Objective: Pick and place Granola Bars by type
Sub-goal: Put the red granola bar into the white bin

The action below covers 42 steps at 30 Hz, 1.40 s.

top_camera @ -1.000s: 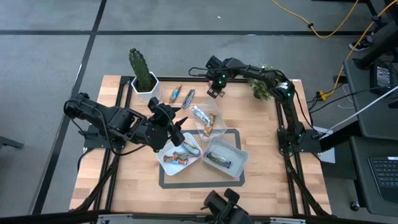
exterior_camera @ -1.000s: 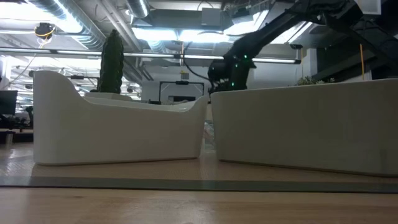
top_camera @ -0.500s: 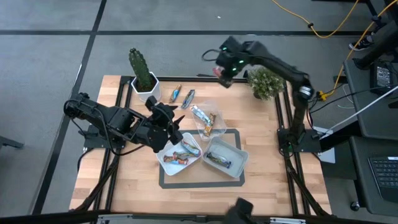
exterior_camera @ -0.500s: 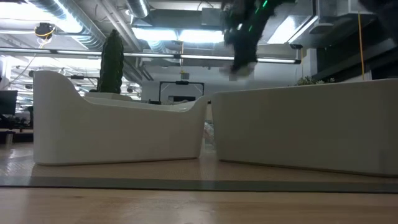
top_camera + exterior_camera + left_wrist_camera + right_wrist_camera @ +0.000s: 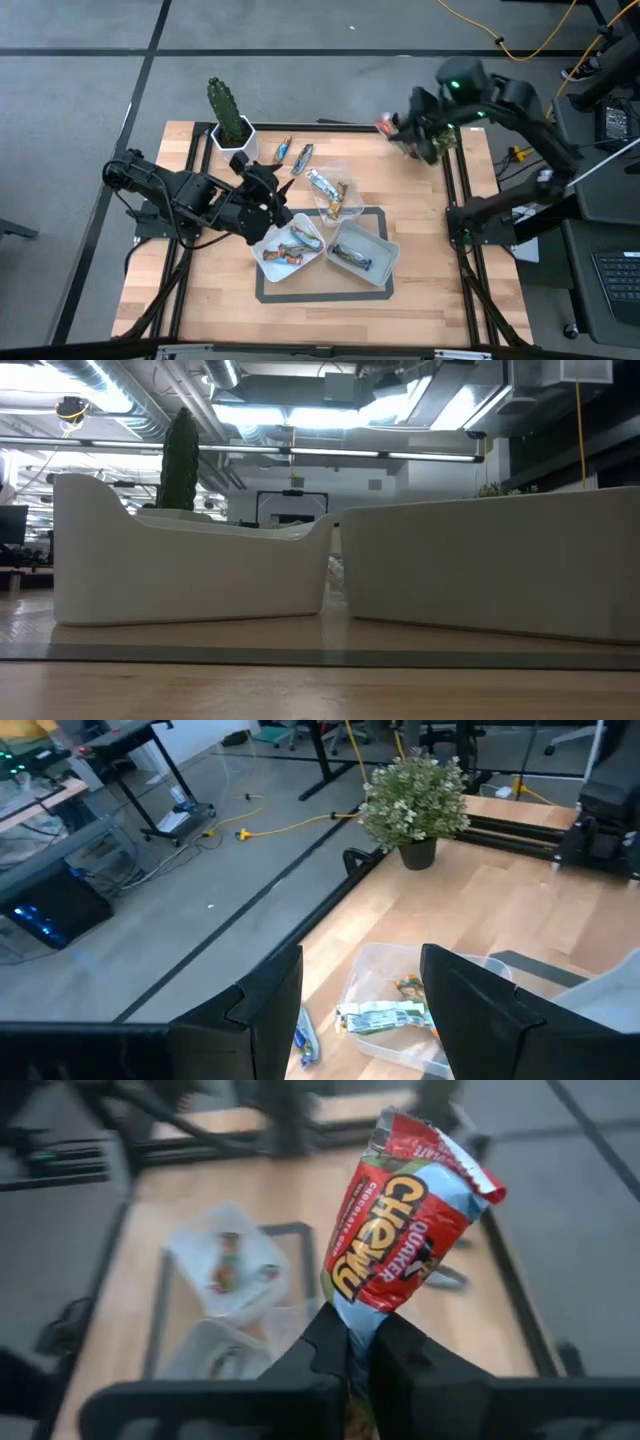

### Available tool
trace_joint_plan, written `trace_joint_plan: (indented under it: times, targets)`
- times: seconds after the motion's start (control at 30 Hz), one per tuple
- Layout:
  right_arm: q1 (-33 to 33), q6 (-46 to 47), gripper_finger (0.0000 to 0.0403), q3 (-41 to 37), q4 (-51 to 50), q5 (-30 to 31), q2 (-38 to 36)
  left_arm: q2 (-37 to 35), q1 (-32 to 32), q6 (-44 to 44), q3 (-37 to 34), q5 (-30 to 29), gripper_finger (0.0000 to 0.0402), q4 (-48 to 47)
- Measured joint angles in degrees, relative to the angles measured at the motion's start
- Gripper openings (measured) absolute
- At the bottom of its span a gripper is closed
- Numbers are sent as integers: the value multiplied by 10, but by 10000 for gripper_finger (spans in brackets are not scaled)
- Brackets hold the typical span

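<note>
My right gripper [image 5: 397, 128] is raised high over the table's far right corner, shut on a red-orange Chewy bar [image 5: 400, 1210], which also shows in the high view [image 5: 385, 125]. My left gripper [image 5: 283, 193] is open, hovering beside the clear tub [image 5: 335, 195]. In the left wrist view [image 5: 360, 1020] its fingers frame that tub and the green-wrapped bar [image 5: 385, 1017] in it. Several bars lie in the white tub [image 5: 290, 247], and one lies in the grey tub [image 5: 360, 252]. Two more bars [image 5: 283, 150] [image 5: 303, 155] lie flat on the wood near the far edge. My right gripper pinches the red-orange bar by one end of its wrapper [image 5: 352, 1342] between the two fingers. The rest of the bar sticks out past the fingertips. It is lifted clear of the table.
A cactus in a white pot [image 5: 230, 115] stands at the far left. A small flowering plant [image 5: 430, 135] stands at the far right, under the right arm. In the low view the white tub [image 5: 190, 575] and the grey tub [image 5: 490, 570] fill the foreground. Bare wood lies toward the near edge.
My right gripper has risen from low over the table's far edge, beside the loose bars, and swung toward the table's right, turning as it went. It carries the red-orange bar high above the plant and has left the low view.
</note>
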Motion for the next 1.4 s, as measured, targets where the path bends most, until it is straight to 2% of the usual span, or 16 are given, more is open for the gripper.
trace_joint_plan:
  times: [0.07, 0.17, 0.33, 0.43, 0.53, 0.7, 0.9, 1.03, 1.23, 1.4]
  targets:
    - [12, 0, 37, -36, 30, -41, -33, 0, 4, -3, 0, 0, 196, 1]
    - [31, 17, 52, -120, 133, -96, -85, 0, 12, -7, 0, -1, 196, 3]
    - [74, 57, 35, -299, 394, -100, -145, 0, 23, 4, 0, -1, 196, 32]
    - [98, 86, 22, -392, 566, -99, -149, 0, 33, 58, 0, 1, 196, 100]
    - [111, 108, 27, -447, 668, -92, -136, 0, 42, 162, 0, 32, 196, 191]
    - [126, 92, 48, -457, 682, -49, -111, 0, 62, 282, 0, 122, 196, 313]
    - [131, 60, 29, -433, 684, -41, -84, 0, 114, 275, 0, 288, 196, 352]
    - [131, 52, 23, -420, 687, -41, -72, 0, 138, 253, 0, 328, 196, 358]
    - [131, 45, 39, -406, 687, -41, -50, 6, 158, 285, 0, 342, 196, 398]
    - [131, 43, 26, -396, 686, -45, -35, 18, 183, 276, 2, 387, 196, 411]
